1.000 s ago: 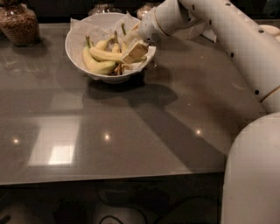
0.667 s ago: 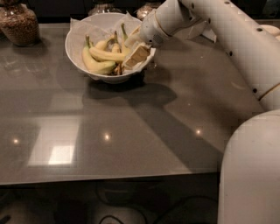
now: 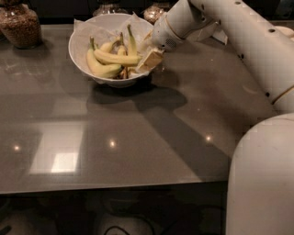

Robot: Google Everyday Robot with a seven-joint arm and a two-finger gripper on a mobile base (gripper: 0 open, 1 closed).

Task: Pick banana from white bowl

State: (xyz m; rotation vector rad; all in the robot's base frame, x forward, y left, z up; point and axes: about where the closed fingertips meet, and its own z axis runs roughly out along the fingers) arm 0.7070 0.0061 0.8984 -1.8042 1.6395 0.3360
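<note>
The white bowl [image 3: 79, 51] stands at the far left-centre of the grey table, lined with crinkled white paper. Several bananas lie in it. The banana [image 3: 117, 58] is the long, nearly straight pale yellow one lying across the top, its tapered tip pointing right. A curved greenish-yellow banana [image 3: 102, 69] lies under it. My gripper [image 3: 148, 60] reaches in over the bowl's right rim, right at the long banana's tip. The white arm [image 3: 220, 23] comes in from the upper right.
A glass jar of brown grains [image 3: 19, 25] stands at the far left corner. Two more jars [image 3: 156, 10] stand behind the bowl. The grey tabletop [image 3: 138, 137] runs to its front edge near the bottom. My white base [image 3: 262, 179] fills the lower right.
</note>
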